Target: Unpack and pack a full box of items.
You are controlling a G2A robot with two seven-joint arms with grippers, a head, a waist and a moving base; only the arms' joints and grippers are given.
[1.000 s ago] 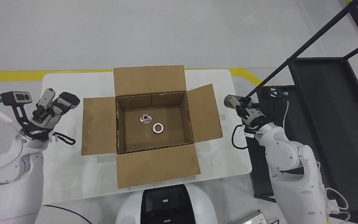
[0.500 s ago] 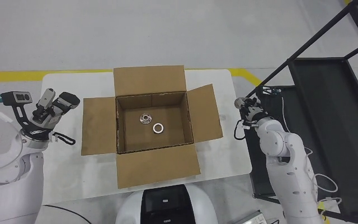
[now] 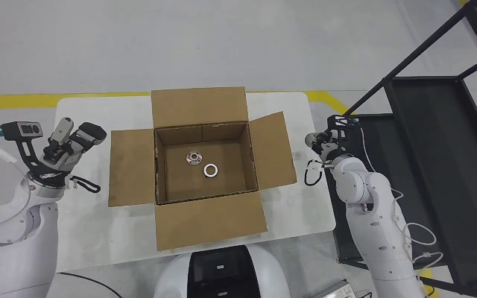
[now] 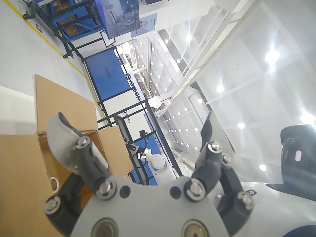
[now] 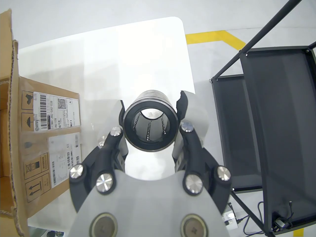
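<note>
Locate the white table [image 3: 89, 223], with the black rack [image 3: 432, 141] just off its right side. Note the cardboard box [image 3: 200, 110] at table centre, all four flaps folded out. Find the left gripper [image 4: 130, 127] at the table's left side, pointed upward, jaws apart and holding nothing. Find the right gripper [image 3: 311, 140] over the table's right edge, between the right flap and the rack, jaws clamped on the linear bearing [image 5: 150, 129], a dark hollow cylinder lowered onto the table and held still. Observe on the box floor a small flanged disc [image 3: 194, 157] and, just beside it, a metal ring [image 3: 212, 170]. Treat the step as a transfer of the bearing between box and rack; leave the direction undecided. Next: hold the clamp firm, stay at the table's right edge, then open the jaws to release the bearing there.
</note>
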